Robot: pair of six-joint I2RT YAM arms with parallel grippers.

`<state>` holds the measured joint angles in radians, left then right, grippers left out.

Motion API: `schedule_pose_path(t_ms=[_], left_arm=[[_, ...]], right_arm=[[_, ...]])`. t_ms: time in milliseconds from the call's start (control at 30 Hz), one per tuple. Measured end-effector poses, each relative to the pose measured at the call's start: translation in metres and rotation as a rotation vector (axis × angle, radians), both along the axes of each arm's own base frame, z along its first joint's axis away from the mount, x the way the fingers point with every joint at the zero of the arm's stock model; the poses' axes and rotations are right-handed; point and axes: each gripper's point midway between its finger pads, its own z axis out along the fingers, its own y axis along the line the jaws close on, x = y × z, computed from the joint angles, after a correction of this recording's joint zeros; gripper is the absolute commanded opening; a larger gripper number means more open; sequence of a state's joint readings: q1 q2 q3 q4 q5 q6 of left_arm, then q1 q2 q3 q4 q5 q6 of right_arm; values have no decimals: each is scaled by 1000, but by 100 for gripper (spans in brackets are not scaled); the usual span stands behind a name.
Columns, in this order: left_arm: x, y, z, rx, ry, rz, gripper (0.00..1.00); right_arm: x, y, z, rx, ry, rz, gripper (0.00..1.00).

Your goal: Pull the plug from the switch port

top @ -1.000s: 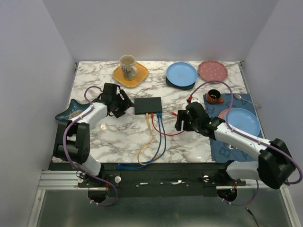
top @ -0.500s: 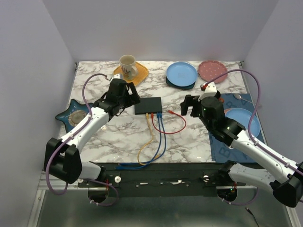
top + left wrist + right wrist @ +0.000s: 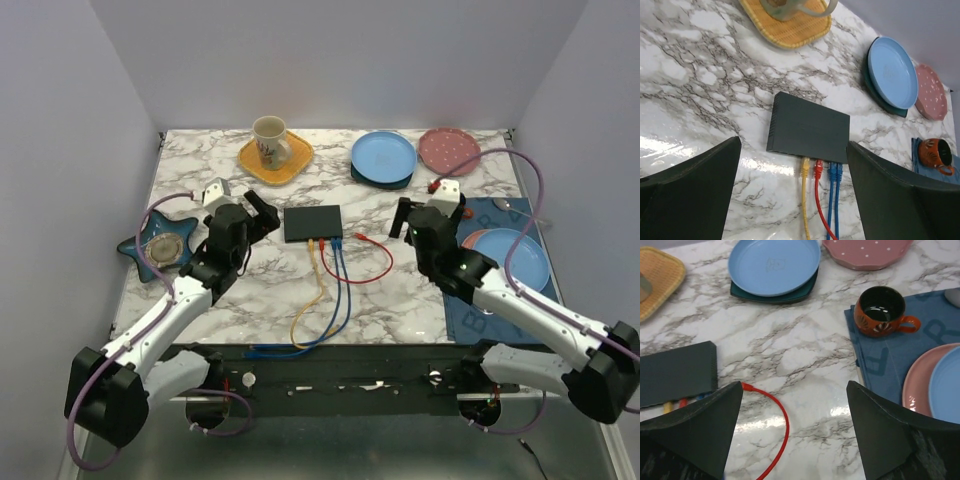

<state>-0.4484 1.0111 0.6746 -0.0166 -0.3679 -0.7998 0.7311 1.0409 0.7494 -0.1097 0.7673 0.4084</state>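
Observation:
The matte-black switch box (image 3: 312, 222) lies flat mid-table. Its near long edge (image 3: 810, 158) carries the switch ports. Seated there side by side are a yellow plug (image 3: 805, 168), a red plug (image 3: 817, 169) and two blue plugs (image 3: 835, 171). The red cable (image 3: 375, 270) loops right, and its other end (image 3: 746, 386) lies loose on the marble. My left gripper (image 3: 262, 213) hovers open left of the box, holding nothing. To the box's right, my right gripper (image 3: 403, 222) is open and empty above the red loop.
A mug on a yellow woven mat (image 3: 275, 155) stands at the back. A blue plate (image 3: 383, 155) and a pink plate (image 3: 448, 148) sit back right. An orange cup (image 3: 881, 311) rests on a blue cloth (image 3: 890, 360). A teal star dish (image 3: 160, 243) lies left.
Both arms have drawn back and risen from beside the box. The right gripper has left the red cable's loose end on the marble. Both jaws stand wider.

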Motion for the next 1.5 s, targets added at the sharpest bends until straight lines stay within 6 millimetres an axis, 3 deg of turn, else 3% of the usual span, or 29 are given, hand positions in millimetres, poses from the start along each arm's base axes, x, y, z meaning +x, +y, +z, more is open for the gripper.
schedule_pose_path(t_ms=[67, 167, 267, 367, 567, 600, 633, 767, 800, 867, 933, 1000, 1033, 1133, 1233, 1367, 1500], left_arm=[[2, -4, -12, 6, 50, -35, 99], [25, -25, -4, 34, 133, -102, 99], [58, -48, 7, 52, 212, -144, 99], [75, -67, -3, 66, 290, -199, 99], [44, -69, -58, 62, 415, -269, 99], [41, -69, -61, 60, 424, -277, 99], [39, -71, -61, 55, 428, -288, 99], [45, -75, -54, 14, 405, -301, 99], [46, -76, -55, -4, 396, -301, 99], [42, -78, -63, -45, 392, -303, 97], [31, -77, -77, -87, 406, -301, 83], [15, -78, -96, -142, 433, -305, 68], [7, -79, -105, -169, 449, -306, 65], [-6, -82, -119, -239, 469, -315, 60], [-8, -88, -114, -313, 427, -327, 59], [-10, -92, -105, -405, 356, -332, 61], [-16, -90, -111, -469, 320, -319, 63]], right_arm=[[9, 4, 0, -60, 61, -16, 90], [17, 15, 3, -87, 104, -2, 92], [12, 26, -2, -50, 119, 65, 91], [6, 40, -11, 20, 135, 160, 88], [8, 94, -35, 136, 240, 388, 89], [7, 100, -40, 145, 259, 415, 89], [6, 106, -45, 155, 275, 436, 99], [9, 120, -52, 178, 313, 468, 99], [12, 124, -51, 181, 314, 471, 97], [17, 128, -49, 185, 313, 475, 76], [24, 136, -45, 187, 311, 486, 49], [35, 148, -38, 195, 305, 502, 40], [40, 154, -37, 199, 305, 510, 34], [55, 173, -36, 217, 316, 534, 26], [68, 188, -43, 238, 348, 555, 21], [74, 199, -64, 262, 422, 578, 21], [76, 204, -88, 266, 496, 592, 25]])
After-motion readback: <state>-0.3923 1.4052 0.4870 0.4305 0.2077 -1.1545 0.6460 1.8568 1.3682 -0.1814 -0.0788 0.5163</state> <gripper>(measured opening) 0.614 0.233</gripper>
